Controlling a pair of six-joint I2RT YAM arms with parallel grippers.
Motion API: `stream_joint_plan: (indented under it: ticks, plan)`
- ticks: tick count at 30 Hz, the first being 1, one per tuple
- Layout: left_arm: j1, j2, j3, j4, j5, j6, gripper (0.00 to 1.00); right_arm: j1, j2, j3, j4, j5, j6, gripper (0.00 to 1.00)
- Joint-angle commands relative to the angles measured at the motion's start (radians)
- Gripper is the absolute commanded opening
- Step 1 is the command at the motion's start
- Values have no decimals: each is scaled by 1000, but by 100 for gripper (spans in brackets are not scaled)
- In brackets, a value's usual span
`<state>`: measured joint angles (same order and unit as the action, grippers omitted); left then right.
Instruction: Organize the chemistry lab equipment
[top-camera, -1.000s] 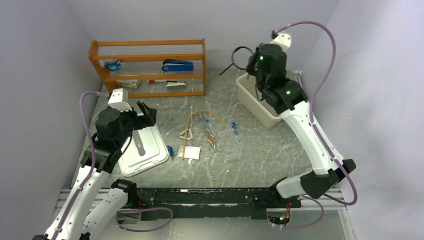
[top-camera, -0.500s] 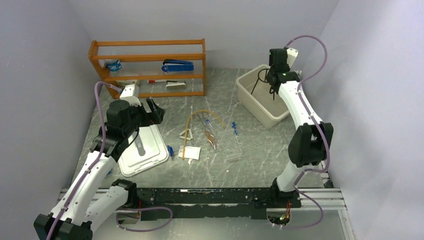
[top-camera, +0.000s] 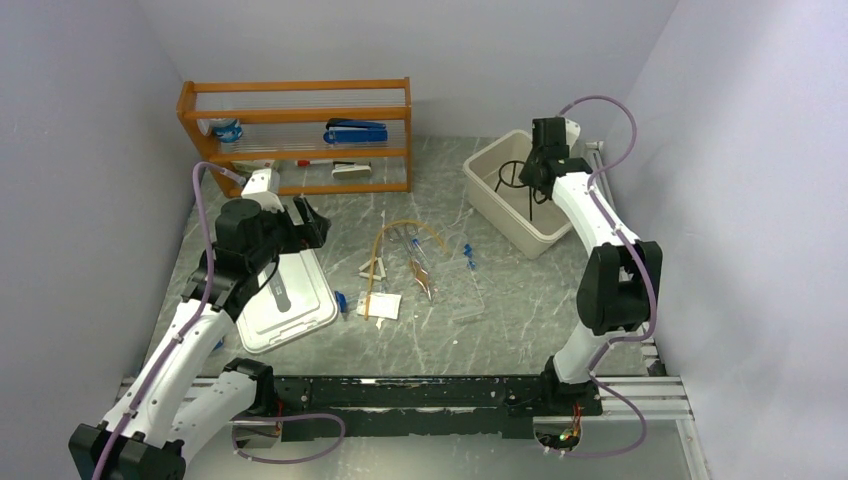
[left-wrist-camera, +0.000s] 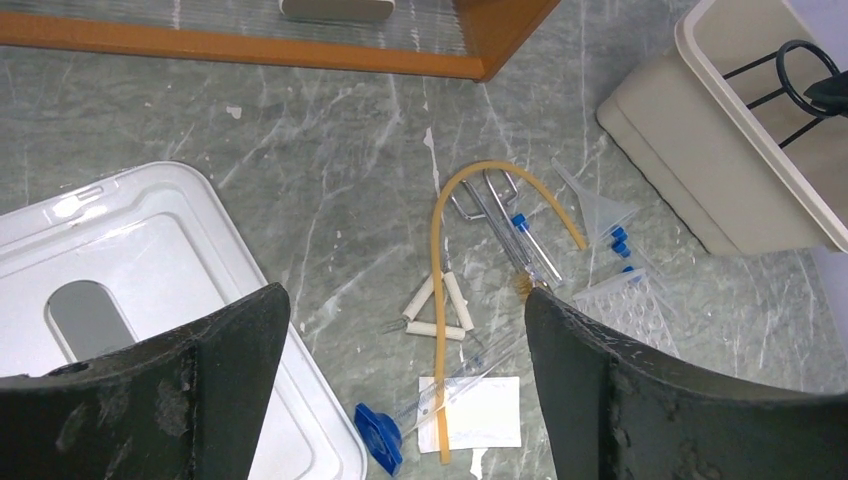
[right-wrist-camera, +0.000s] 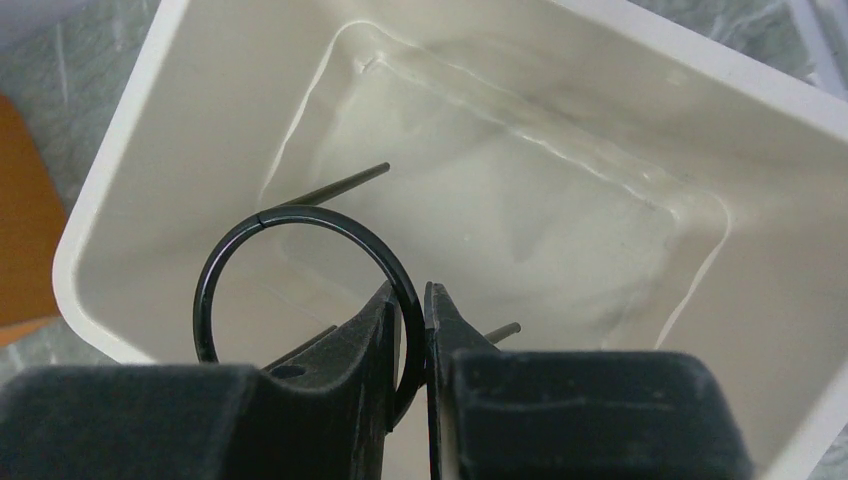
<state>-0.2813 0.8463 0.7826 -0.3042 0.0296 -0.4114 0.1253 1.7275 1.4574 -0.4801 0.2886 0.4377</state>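
My right gripper (top-camera: 537, 170) (right-wrist-camera: 410, 295) is shut on the black wire tripod ring (top-camera: 510, 175) (right-wrist-camera: 300, 211), holding it inside the beige bin (top-camera: 500, 208) (right-wrist-camera: 120, 180), legs pointing down. My left gripper (top-camera: 305, 218) (left-wrist-camera: 403, 295) stands open above the table, between the white lid and the loose items. Below it lie the triangle (left-wrist-camera: 437, 310), amber rubber tubing (left-wrist-camera: 440, 250), a white paper packet (left-wrist-camera: 485, 412), metal tongs (left-wrist-camera: 480, 200), blue-capped tubes (left-wrist-camera: 520, 225) and the clear rack (left-wrist-camera: 630, 310).
A white lid (top-camera: 285, 300) (left-wrist-camera: 120, 260) lies at the left. The orange shelf (top-camera: 300, 135) with a blue stapler stands at the back. A clear funnel (left-wrist-camera: 600, 210) and a blue-based cylinder (left-wrist-camera: 378, 435) lie among the items. Walls close in left and right.
My right arm lowered the tripod ring down into the beige bin. My left arm shifted down and slightly right, its gripper staying open.
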Motion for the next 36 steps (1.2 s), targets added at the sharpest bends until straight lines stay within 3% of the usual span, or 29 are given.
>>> stream_joint_plan:
  ticks: [1, 7, 17, 27, 36]
  plan:
    - [-1, 13, 17, -26, -28, 5, 91, 12, -34, -35, -16, -135, 44, 0]
    - [-1, 20, 14, -33, -28, -9, 90, 25, -30, -52, 9, -173, 62, 0]
    - [-1, 33, 13, -27, -28, -11, 90, 125, 61, 3, 102, 89, 77, 0]
    - [-1, 42, 8, -27, -54, -10, 90, 142, 167, 57, 85, 109, 154, 0]
    - [-1, 53, 12, -26, -51, -7, 90, 137, 183, 47, 78, 54, 215, 19]
